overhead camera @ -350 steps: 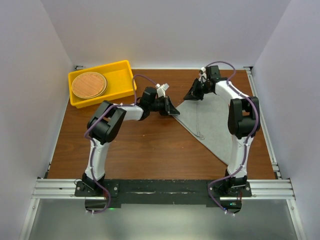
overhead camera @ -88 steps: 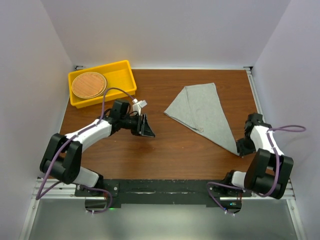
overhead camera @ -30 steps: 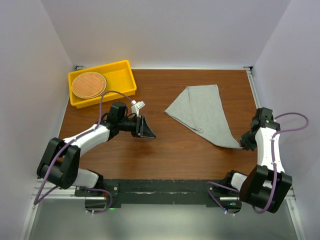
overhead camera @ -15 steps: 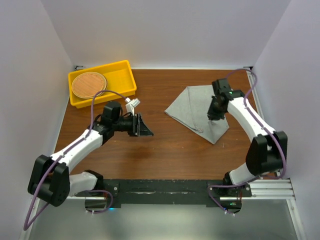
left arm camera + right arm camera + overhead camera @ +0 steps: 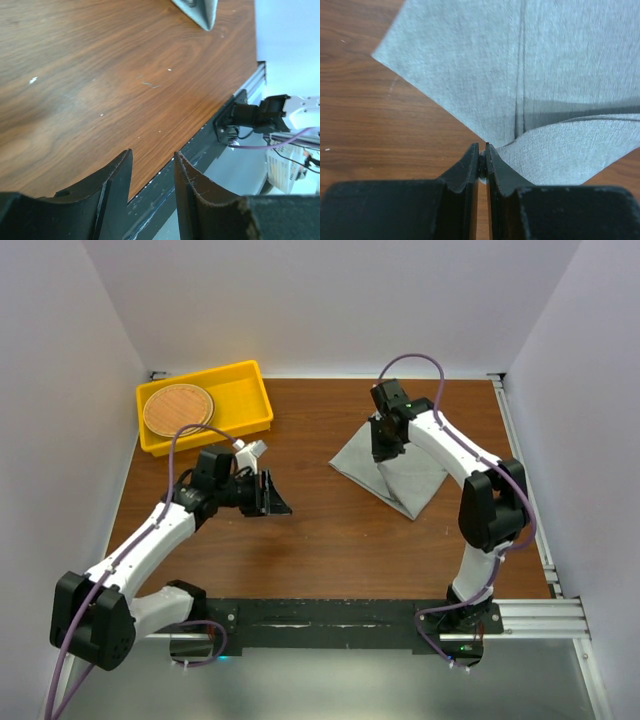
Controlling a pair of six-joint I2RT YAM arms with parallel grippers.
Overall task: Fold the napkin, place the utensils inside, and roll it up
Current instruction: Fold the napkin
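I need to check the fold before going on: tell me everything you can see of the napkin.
The napkin is plain mid-grey soft cloth with a stitched seam line, lying on the brown wooden table right of centre. It is partly folded: one corner is raised and doubled over the flat part, pinched in the right hand, which is shut on it. Nothing else touches it.

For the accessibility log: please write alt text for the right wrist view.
The right gripper pinches a corner of the grey napkin, the held flap curling over the flat cloth beyond. Brown wooden table shows on the left.
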